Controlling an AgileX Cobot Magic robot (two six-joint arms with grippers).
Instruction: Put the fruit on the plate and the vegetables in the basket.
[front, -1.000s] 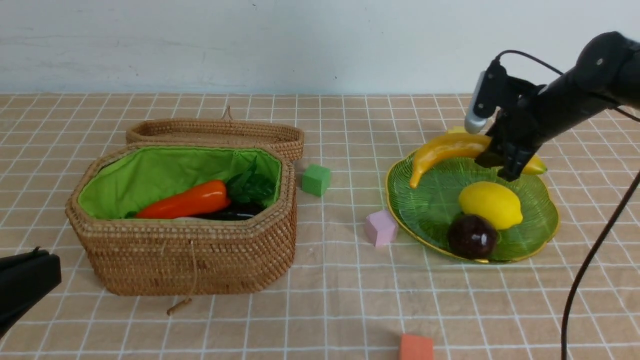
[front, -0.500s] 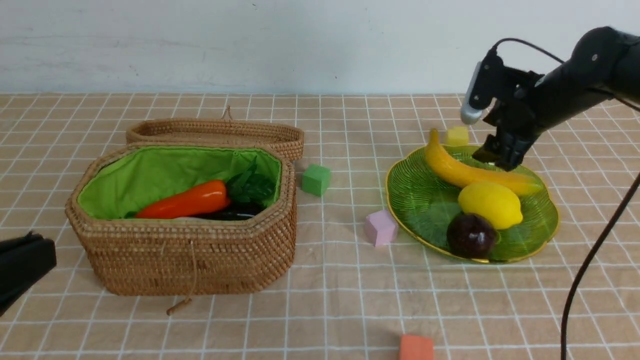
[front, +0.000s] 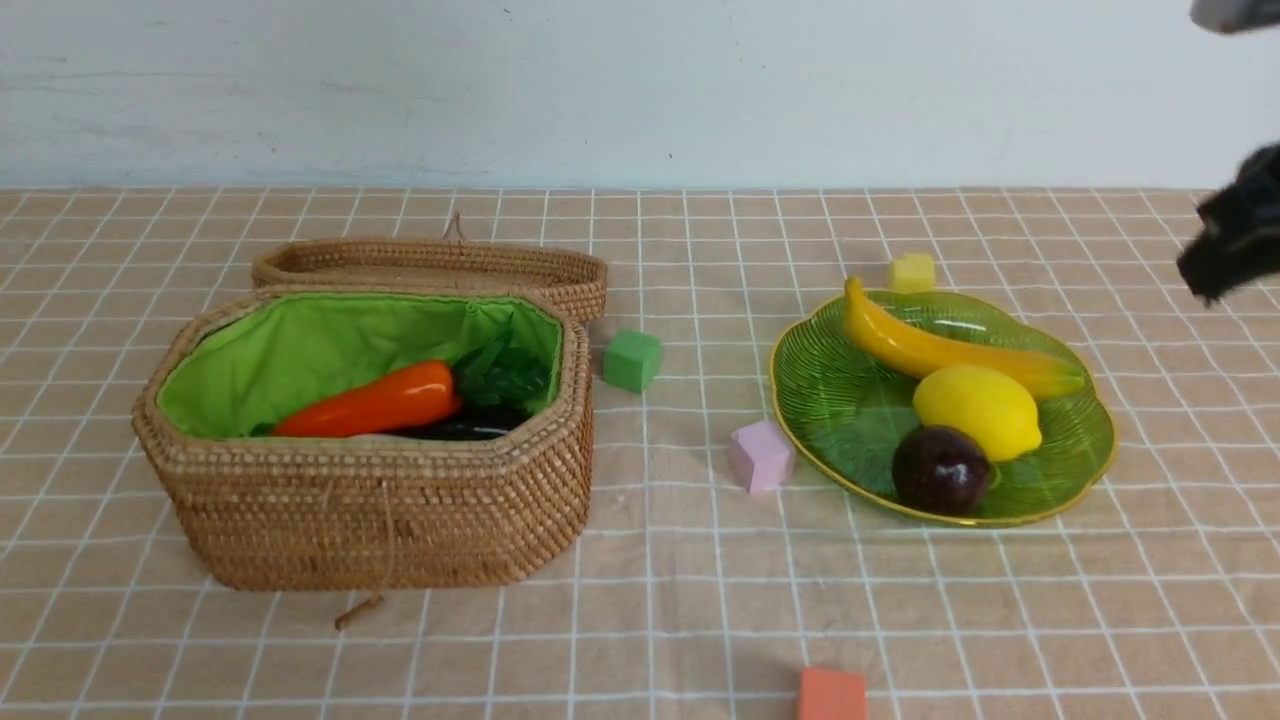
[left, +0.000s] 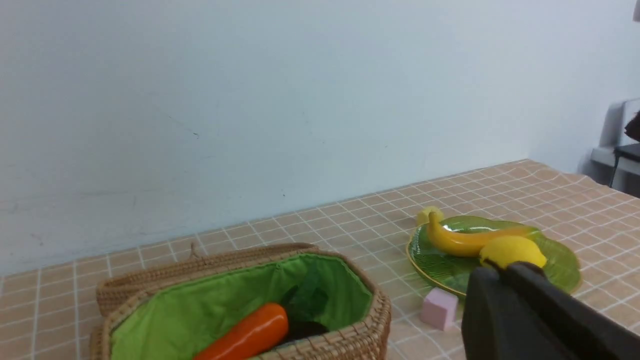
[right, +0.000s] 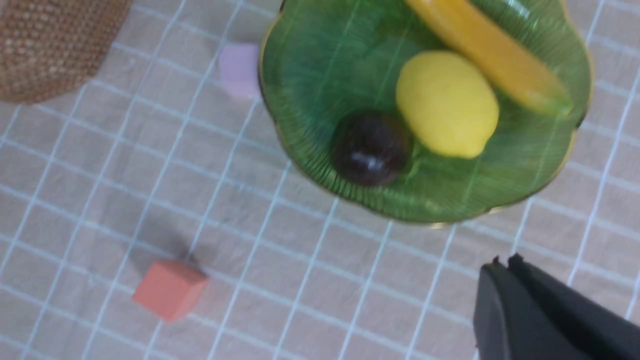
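The green glass plate (front: 830, 400) holds the banana (front: 930, 345), the lemon (front: 975, 412) and the dark mangosteen (front: 940, 470). Inside the green-lined wicker basket (front: 370, 520) lie the orange-red vegetable (front: 370, 400), green leaves (front: 500, 370) and the dark eggplant (front: 465, 428); no radish shows. My right gripper (right: 504, 261) is shut and empty, raised beside the plate's near rim; a blurred part of it shows at the front view's right edge (front: 1235, 245). My left gripper (left: 495, 269) is shut and empty, held high and away from the basket.
The basket's wicker lid (front: 430, 262) leans behind it. Foam cubes lie about: green (front: 632, 360), pink (front: 760, 456), yellow (front: 913, 272) behind the plate, orange (front: 832, 695) near the front edge. A checked cloth (front: 660, 600) covers the table.
The right gripper let the banana down onto the plate, shut, and pulled up and away to the right. The left gripper slid out of the front view at lower left.
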